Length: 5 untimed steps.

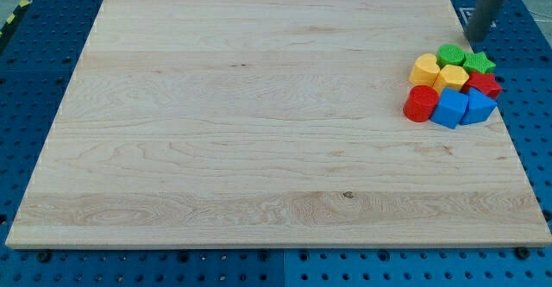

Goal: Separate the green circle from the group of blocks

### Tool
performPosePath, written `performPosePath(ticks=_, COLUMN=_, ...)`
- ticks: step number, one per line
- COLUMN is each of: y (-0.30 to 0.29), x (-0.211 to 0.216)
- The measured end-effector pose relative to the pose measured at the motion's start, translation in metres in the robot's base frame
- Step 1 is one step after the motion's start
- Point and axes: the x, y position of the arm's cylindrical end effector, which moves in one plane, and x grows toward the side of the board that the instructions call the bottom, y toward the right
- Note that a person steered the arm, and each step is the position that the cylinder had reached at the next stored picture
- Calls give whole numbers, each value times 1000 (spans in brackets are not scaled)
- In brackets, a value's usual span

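Observation:
A tight group of blocks sits near the board's right edge. The green circle is at the group's top, touching a green star on its right and two yellow blocks below it. A red block, a red cylinder and two blue blocks form the lower part. My tip is just above the group, up and to the right of the green circle and above the green star, with a small gap to both.
The wooden board lies on a blue perforated table. The group lies close to the board's right edge.

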Motion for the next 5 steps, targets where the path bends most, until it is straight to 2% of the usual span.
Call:
performPosePath(ticks=3, y=19, x=48)
performPosePath(ticks=5, y=18, x=58)
